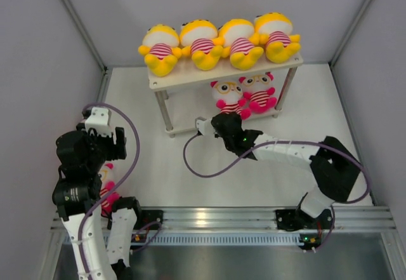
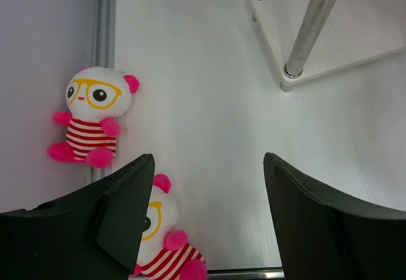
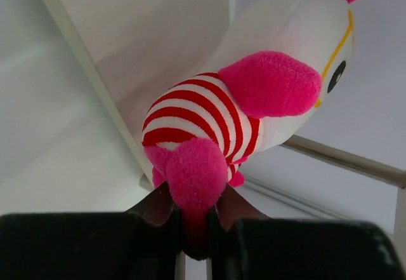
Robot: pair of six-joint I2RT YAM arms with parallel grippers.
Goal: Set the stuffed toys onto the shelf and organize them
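Your right claw (image 3: 190, 220): pinching foot of pink doll (image 3: 209, 127) at lower board of shelf (image 1: 190, 78), centre of top view, beside second pink doll (image 1: 259, 91). Four yellow dolls (image 1: 200, 42) fill upper board. Left claw (image 2: 208, 160): spread, empty, over two loose pink dolls (image 2: 94, 118) at frame's left. Judged: five shelved, sixth going in, two left.

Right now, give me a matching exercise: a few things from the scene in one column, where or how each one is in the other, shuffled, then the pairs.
1. yellow dolls
2. glasses doll beside the wall
3. pink doll at the lower board
4. left jaws

A. foot pinched in the right jaws
B. open, holding nothing
C. in a row on the top board of the shelf
D. on the table

Pairs: 1-C, 2-D, 3-A, 4-B
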